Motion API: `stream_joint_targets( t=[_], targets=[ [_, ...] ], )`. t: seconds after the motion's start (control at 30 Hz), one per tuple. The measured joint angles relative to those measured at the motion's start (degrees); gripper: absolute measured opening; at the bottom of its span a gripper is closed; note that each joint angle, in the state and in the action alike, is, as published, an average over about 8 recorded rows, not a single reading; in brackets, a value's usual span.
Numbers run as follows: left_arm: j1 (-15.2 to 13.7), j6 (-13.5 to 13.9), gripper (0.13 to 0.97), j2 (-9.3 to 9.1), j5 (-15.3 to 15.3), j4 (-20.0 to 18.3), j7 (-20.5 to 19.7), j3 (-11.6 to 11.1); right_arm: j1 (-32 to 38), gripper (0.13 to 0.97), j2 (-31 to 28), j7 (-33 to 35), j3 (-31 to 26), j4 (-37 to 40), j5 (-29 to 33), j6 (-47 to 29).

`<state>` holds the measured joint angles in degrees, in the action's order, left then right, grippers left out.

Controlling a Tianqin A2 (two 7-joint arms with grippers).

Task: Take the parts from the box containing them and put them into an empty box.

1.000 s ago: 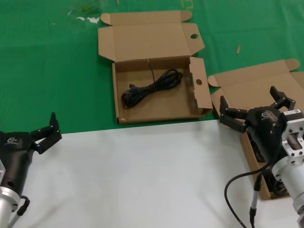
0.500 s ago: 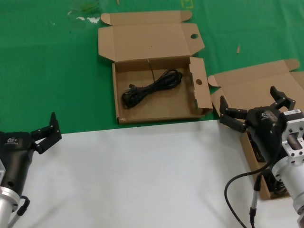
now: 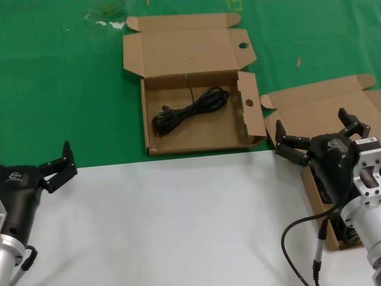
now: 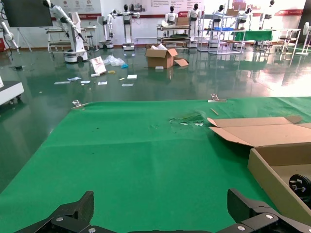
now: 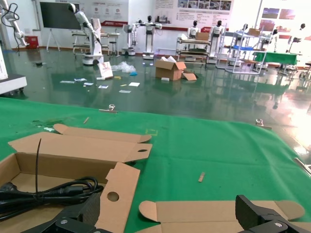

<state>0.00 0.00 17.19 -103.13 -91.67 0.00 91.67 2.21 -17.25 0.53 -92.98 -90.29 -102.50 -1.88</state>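
A cardboard box with round finger holes lies open at the middle back and holds one black looped cable. It also shows in the right wrist view with the cable, and in the left wrist view. A second box with plain flaps lies open at the right; dark cables show in it, mostly hidden by my right arm. My right gripper is open and empty above this box. My left gripper is open and empty at the near left.
A green mat covers the back of the table and a white surface the front. White scraps and a small tan chip lie on the mat. My right arm's black lead loops over the white surface.
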Motion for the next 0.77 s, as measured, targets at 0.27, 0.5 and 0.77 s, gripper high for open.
stream_joint_targets(
  t=[0.27, 0.5, 0.77],
  targets=[
    [0.0, 0.0, 0.966, 0.00, 0.0, 0.0, 0.0, 0.0, 0.0, 0.966, 0.0, 0.0, 0.0, 0.0, 0.0, 0.0],
    [0.0, 0.0, 0.966, 0.00, 0.0, 0.0, 0.0, 0.0, 0.0, 0.966, 0.0, 0.0, 0.0, 0.0, 0.0, 0.0],
    [0.0, 0.0, 0.966, 0.00, 0.0, 0.0, 0.0, 0.0, 0.0, 0.966, 0.0, 0.0, 0.0, 0.0, 0.0, 0.0]
  ],
)
